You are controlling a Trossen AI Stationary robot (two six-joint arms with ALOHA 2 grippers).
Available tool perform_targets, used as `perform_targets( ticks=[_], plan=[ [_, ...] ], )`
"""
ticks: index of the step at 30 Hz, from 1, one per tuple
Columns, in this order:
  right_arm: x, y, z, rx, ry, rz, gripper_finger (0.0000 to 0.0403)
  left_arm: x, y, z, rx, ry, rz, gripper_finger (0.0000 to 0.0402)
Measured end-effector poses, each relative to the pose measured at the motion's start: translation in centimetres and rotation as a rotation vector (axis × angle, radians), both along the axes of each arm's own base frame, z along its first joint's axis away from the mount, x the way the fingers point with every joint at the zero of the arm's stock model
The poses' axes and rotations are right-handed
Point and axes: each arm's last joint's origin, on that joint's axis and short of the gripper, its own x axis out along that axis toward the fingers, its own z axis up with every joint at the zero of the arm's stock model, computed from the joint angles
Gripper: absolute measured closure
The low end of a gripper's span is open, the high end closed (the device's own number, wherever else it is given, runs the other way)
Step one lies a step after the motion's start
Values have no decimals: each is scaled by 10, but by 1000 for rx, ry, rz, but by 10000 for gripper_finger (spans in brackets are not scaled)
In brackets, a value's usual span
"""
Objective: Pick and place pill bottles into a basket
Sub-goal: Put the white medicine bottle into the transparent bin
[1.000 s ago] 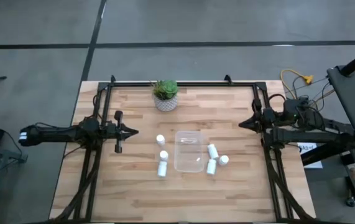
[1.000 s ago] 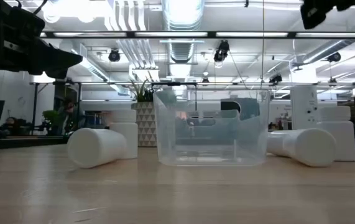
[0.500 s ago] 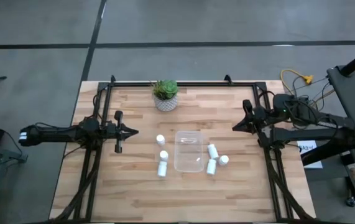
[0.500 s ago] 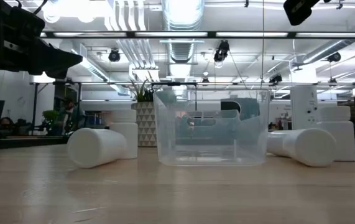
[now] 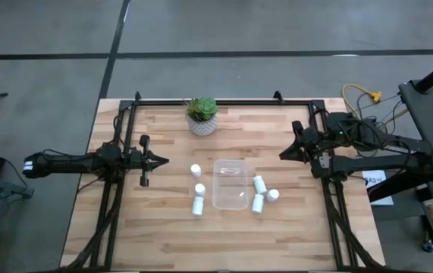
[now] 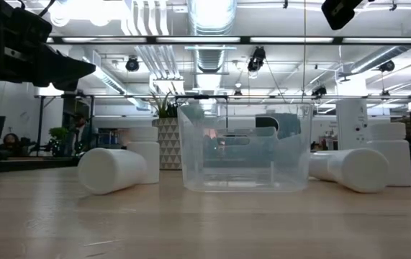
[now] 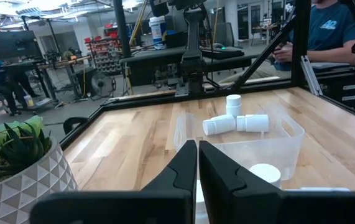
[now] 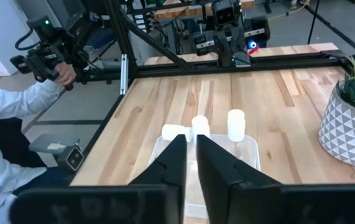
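The clear basket [image 5: 230, 184] stands mid-table on its flat bottom. To its left are three white pill bottles [image 5: 196, 171] [image 5: 199, 189] [image 5: 198, 205], two upright and the nearest one lying down. Three more [image 5: 259, 183] [image 5: 258, 202] [image 5: 273, 195] are to its right, two lying on their sides. My left gripper [image 5: 163, 160] is shut, level, left of the bottles and touching nothing [image 7: 198, 155]. My right gripper [image 5: 283, 155] hangs high above the table, right of the basket, pointing slightly down. Its fingers stand a narrow slit apart with nothing between them [image 8: 191, 152].
A potted green plant [image 5: 202, 116] stands at the far edge, behind the basket. Black frame rails [image 5: 216, 101] run along the far edge and both sides. A person in a white sleeve [image 8: 9, 106] holds a controller beyond the table's near edge.
My right gripper has risen and moved toward the table's middle, coming closer to the basket from the right and rolling a little. The bottles, the basket and my left arm have stayed put.
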Motion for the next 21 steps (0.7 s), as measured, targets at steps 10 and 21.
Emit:
perform_targets(
  ticks=[10,21],
  plan=[
    [9,-2,-5,33,48,-16,246,0,0,0,0,-1,0,402],
    [24,-4,-11,75,87,-20,146,0,0,0,0,-2,0,402]
  ],
)
